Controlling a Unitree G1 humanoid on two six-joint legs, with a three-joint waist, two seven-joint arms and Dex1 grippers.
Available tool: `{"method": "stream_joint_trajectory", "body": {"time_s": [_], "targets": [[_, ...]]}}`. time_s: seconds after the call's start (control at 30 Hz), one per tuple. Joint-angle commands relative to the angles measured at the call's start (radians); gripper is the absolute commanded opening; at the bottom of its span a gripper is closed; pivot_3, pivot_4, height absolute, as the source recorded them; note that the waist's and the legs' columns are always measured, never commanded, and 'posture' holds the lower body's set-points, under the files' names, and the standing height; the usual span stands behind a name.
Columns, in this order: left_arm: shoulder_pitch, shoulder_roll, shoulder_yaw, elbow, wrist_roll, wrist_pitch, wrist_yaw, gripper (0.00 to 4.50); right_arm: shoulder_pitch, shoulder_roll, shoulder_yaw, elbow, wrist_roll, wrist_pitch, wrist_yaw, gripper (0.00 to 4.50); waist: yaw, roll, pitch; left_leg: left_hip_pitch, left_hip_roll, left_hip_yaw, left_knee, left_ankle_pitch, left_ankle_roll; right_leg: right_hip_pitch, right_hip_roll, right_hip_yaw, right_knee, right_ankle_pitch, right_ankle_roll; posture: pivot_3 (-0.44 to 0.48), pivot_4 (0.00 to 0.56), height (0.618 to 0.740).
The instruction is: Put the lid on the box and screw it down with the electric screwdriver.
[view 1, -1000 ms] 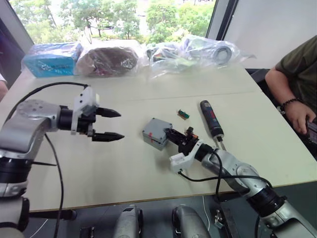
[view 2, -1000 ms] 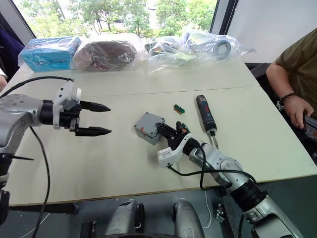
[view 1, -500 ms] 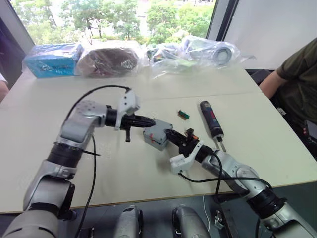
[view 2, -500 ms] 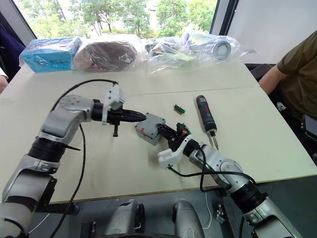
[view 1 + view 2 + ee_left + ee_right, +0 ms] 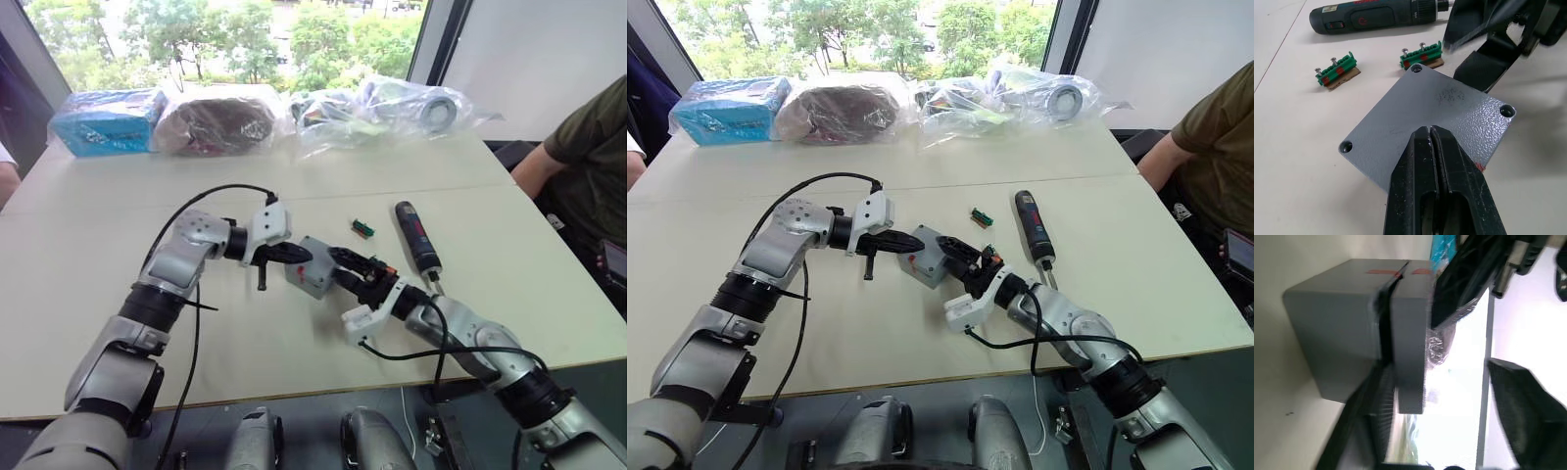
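Note:
The grey box (image 5: 312, 274) sits mid-table with the lid (image 5: 1430, 110) on top of it, corner screw holes showing. My left gripper (image 5: 1430, 129) is shut, its tips resting on the lid's top face. My right gripper (image 5: 349, 262) is open at the box's right side; one finger (image 5: 1369, 426) lies against the box wall (image 5: 1332, 323) and the other stands well clear. The seam between box and lid edge (image 5: 1410, 333) shows in the right wrist view. The black electric screwdriver (image 5: 417, 235) lies on the table just right of my right gripper.
Two small green circuit pieces (image 5: 1336, 71) (image 5: 1422, 54) lie between box and screwdriver. Plastic-wrapped packages (image 5: 382, 103) and a blue pack (image 5: 103, 119) line the far table edge. A person's arm (image 5: 578, 157) is at the right side.
My left gripper has shut and swung right from open table onto the lid. My right gripper's fingers have spread apart beside the box.

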Motion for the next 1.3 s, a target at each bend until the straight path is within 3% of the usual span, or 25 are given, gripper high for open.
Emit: {"method": "stream_joint_trajectory", "body": {"time_s": [0.03,0.23,0.43,0.53,0.63,0.73,0.87,1.07,1.3], "targets": [[0.018,-0.003,-0.029,0.035,0.045,0.006,-0.003,0.00,0.006,-0.036,-0.019,0.000,0.024,-0.045,0.010,4.48,0.001,0.000,0.000,0.001,0.000,0.000,0.000,0.000,0.000,0.001,0.000,0.000,0.000,0.000,0.000,0.000,0.150,0.740],[0.013,-0.011,-0.048,0.132,0.097,-0.046,0.009,0.00,-0.002,-0.132,-0.056,-0.005,0.064,-0.175,-0.021,4.48,0.010,0.000,-0.001,0.002,-0.001,0.000,0.000,0.000,0.000,0.003,-0.002,0.000,0.000,0.000,0.001,0.000,0.150,0.740],[0.009,-0.021,-0.051,0.168,0.105,-0.059,0.003,0.00,-0.005,-0.158,-0.088,0.037,0.150,-0.248,-0.003,4.48,0.007,0.000,-0.001,0.005,-0.001,0.000,0.000,0.000,0.000,0.005,-0.001,0.000,0.000,-0.001,0.000,0.000,0.150,0.740],[0.003,-0.028,-0.031,0.154,0.082,-0.044,0.002,0.00,0.020,-0.129,-0.098,0.047,0.361,-0.217,0.116,4.48,0.008,0.000,-0.001,0.006,-0.001,0.000,0.000,0.000,0.000,0.006,-0.002,0.000,0.000,-0.001,0.000,0.000,0.150,0.740],[-0.003,-0.014,0.026,0.079,0.026,-0.004,0.000,0.00,0.068,-0.075,-0.124,-0.027,0.676,-0.019,0.320,4.48,0.006,0.000,-0.001,0.006,0.000,-0.001,0.000,0.000,0.000,0.007,-0.001,0.000,0.000,-0.001,0.000,0.000,0.150,0.740],[-0.014,0.008,0.092,0.028,-0.003,0.036,0.038,0.00,0.092,-0.039,-0.147,-0.110,0.810,0.171,0.447,3.83,-0.001,0.000,0.000,0.006,0.001,-0.003,0.000,0.000,0.000,0.006,-0.001,0.000,0.000,-0.001,0.001,0.000,0.150,0.740],[-0.007,0.052,0.147,-0.002,-0.009,0.066,0.080,0.00,0.099,0.023,-0.162,-0.194,0.850,0.403,0.498,2.37,-0.003,0.000,0.000,0.002,0.001,-0.005,0.000,0.000,0.000,0.002,-0.001,0.000,0.001,0.001,0.003,0.000,0.150,0.740],[0.056,0.046,0.121,-0.004,0.024,0.048,0.118,0.00,0.102,0.035,-0.132,-0.211,0.819,0.524,0.569,0.06,0.003,0.000,0.000,0.000,0.001,-0.004,-0.001,0.000,0.000,0.000,-0.002,-0.001,0.000,0.001,0.003,0.000,0.150,0.740],[0.081,-0.028,0.096,0.103,0.058,0.019,0.167,0.00,0.073,0.079,-0.079,-0.198,0.793,0.605,0.622,0.02,0.001,0.000,0.001,-0.001,0.000,-0.002,-0.001,0.000,0.000,-0.002,-0.002,-0.001,0.000,0.000,0.001,0.000,0.150,0.740]]}}
